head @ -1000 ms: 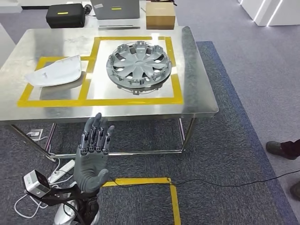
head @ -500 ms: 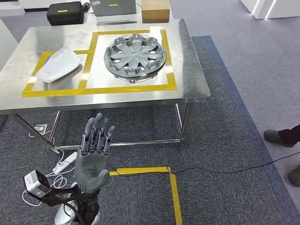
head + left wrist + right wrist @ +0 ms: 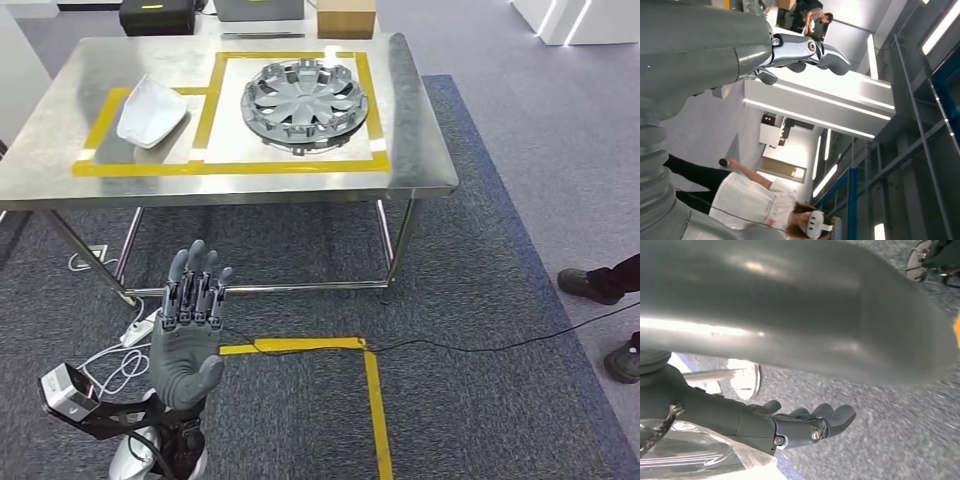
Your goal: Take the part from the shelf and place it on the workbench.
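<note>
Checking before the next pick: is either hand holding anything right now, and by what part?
Nothing is held. The left hand is raised with its fingers extended and bare; the right hand is stretched out flat, holding nothing.

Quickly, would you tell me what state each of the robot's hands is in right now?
Left hand: open, fingers apart, holding nothing.
Right hand: open, fingers stretched out, holding nothing.

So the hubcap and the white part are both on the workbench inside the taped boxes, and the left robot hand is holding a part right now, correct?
Not quite. The head view shows the left robot hand raised in front of the workbench with fingers spread and nothing in it. The rest holds: the hubcap and the white part both lie on the workbench inside the yellow taped boxes.
</note>
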You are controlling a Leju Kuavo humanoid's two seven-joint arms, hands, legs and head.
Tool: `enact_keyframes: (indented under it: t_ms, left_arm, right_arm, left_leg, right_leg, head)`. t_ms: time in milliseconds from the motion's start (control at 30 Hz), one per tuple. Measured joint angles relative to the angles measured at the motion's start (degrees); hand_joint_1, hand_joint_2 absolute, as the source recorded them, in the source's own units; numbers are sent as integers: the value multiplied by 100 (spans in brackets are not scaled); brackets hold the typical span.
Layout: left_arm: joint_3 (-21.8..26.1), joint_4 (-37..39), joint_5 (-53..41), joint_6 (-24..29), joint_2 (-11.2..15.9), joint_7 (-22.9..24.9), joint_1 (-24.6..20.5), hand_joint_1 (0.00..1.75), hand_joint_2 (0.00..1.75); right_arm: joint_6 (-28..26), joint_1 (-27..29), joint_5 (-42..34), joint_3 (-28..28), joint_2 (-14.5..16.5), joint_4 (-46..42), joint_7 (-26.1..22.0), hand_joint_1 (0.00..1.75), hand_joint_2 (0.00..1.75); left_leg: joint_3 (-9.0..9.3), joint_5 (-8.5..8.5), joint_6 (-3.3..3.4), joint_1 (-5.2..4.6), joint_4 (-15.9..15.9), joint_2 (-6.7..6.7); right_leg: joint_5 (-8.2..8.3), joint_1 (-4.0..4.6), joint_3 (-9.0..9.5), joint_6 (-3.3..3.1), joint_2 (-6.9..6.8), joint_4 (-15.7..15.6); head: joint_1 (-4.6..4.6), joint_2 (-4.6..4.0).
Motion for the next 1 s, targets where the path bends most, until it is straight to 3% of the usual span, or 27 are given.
enact_keyframes:
  t_ms: [33,67,100,133,167,233,267,300,333,400,433,467,533,567,600,633,667,700,767,800,900,933,1000]
  left_arm:
    - [11,-4,0,1,0,0,6,0,175]
    - [20,-4,0,0,0,0,12,0,175]
    - [27,-4,0,-1,0,0,19,0,175]
    - [33,-4,0,-3,0,0,24,0,175]
    - [40,-5,0,-5,0,0,28,0,175]
    - [52,-18,-1,-11,-1,0,30,0,175]
    - [58,-32,-4,-14,-2,0,30,0,175]
    - [63,-46,-10,-18,-3,0,30,0,175]
    - [68,-57,-18,-22,-5,0,31,0,175]
    - [74,-63,-31,-29,-5,0,45,0,175]
    - [76,-63,-33,-30,-5,0,59,0,175]
    - [78,-63,-33,-29,-3,1,72,0,175]
    - [78,-63,-33,-23,-2,2,93,0,87]
    - [79,-63,-30,-19,-2,2,102,0,44]
    - [79,-63,-27,-13,-2,2,113,0,0]
    - [80,-63,-24,-5,-2,2,124,0,0]
    - [80,-63,-22,2,-2,2,132,0,0]
    - [80,-67,-22,9,-3,2,137,0,0]
    - [80,-85,-24,17,-5,2,138,0,0]
    - [81,-96,-24,20,-7,2,141,0,0]
    - [85,-116,-41,56,-11,1,168,0,0]
    - [86,-121,-60,83,-13,0,179,0,0]
    - [87,-128,-96,145,-16,2,204,0,0]
  right_arm:
    - [-1,0,0,-3,0,0,-2,0,0]
    - [-2,1,0,-6,0,0,-5,0,0]
    - [-2,1,2,-8,0,0,-10,0,0]
    - [-3,1,5,-9,0,0,-14,0,0]
    - [-4,-1,9,-9,0,0,-18,0,0]
    - [-9,-17,15,-9,0,-1,-29,0,0]
    - [-14,-31,15,-9,0,-1,-38,0,0]
    - [-20,-40,15,-9,0,-1,-44,0,0]
    - [-25,-43,15,-9,0,-1,-50,0,0]
    - [-31,-26,14,-10,1,2,-53,0,0]
    - [-32,-19,16,-11,1,4,-52,0,0]
    - [-34,-15,22,-13,1,5,-51,0,0]
    - [-48,-9,58,-13,1,8,-60,0,0]
    - [-64,-2,86,-13,2,8,-72,0,0]
    - [-85,7,114,-12,2,8,-87,0,0]
    - [-108,16,136,-11,2,8,-102,0,0]
    - [-127,20,150,-11,2,7,-113,0,0]
    - [-146,22,157,-11,3,7,-125,0,0]
    - [-185,25,165,-9,14,7,-164,0,0]
    - [-204,25,169,-8,19,7,-193,0,0]
    - [-272,28,157,-7,24,7,-283,0,0]
    - [-291,32,134,-8,24,7,-303,0,0]
    - [-299,37,77,-10,24,7,-309,0,0]
  left_leg:
    - [-80,59,14,-7,3,1]
    - [-162,121,16,-14,7,2]
    - [-244,184,15,-22,11,3]
    - [-325,244,9,-26,18,3]
    - [-402,301,-1,-29,27,3]
    - [-527,399,-37,-39,62,-4]
    - [-568,445,-63,-47,80,-5]
    - [-591,490,-90,-54,91,-4]
    - [-606,535,-119,-57,90,-1]
    - [-637,574,-184,-45,93,-5]
    - [-674,459,-218,-36,161,-13]
    - [-732,239,-251,-27,334,-21]
    - [-894,-356,-305,-8,1002,-28]
    - [-963,-554,-322,-3,1390,-28]
    - [-977,-616,-329,0,1670,-28]
    - [-906,-568,-326,1,1754,-28]
    - [-724,-445,-312,1,1594,-28]
    - [-441,-303,-283,-2,1218,-29]
    - [112,-196,-204,-18,366,-30]
    - [259,-190,-168,-32,104,-30]
    - [267,-142,-86,-45,-44,-22]
    - [249,-103,-50,-33,-64,-16]
    - [182,-17,17,-10,-96,-1]
  right_leg:
    - [-258,-1,-116,12,3,396]
    - [-414,-1,-194,19,3,760]
    - [-439,0,-205,23,4,995]
    - [-335,0,-118,20,4,1031]
    - [-155,0,79,10,4,846]
    - [56,5,726,-17,6,10]
    - [37,11,1024,-39,11,-418]
    - [-20,18,1207,-61,16,-717]
    - [-70,32,1274,-88,20,-863]
    - [-15,30,1180,-175,7,-884]
    - [35,25,1129,-229,-5,-883]
    - [92,13,1071,-276,-19,-889]
    - [196,11,954,-324,-33,-885]
    - [249,14,901,-326,-37,-876]
    - [300,17,844,-323,-39,-861]
    - [344,19,788,-317,-41,-839]
    - [378,23,729,-310,-40,-815]
    - [402,27,684,-301,-38,-793]
    - [441,42,629,-269,-32,-761]
    - [465,48,611,-243,-31,-751]
    - [521,44,564,-140,-31,-737]
    - [464,41,519,-111,-24,-679]
    - [137,29,294,-63,0,-236]
  head:
    - [9,0]
    - [10,0]
    - [9,0]
    - [9,0]
    - [8,0]
    - [12,0]
    - [12,0]
    - [15,0]
    - [17,0]
    - [23,0]
    - [14,0]
    - [1,0]
    - [-27,0]
    - [-30,0]
    - [-29,0]
    - [-30,0]
    - [-29,0]
    - [-31,0]
    - [-27,0]
    - [-28,0]
    - [-36,0]
    - [-33,0]
    - [-11,0]
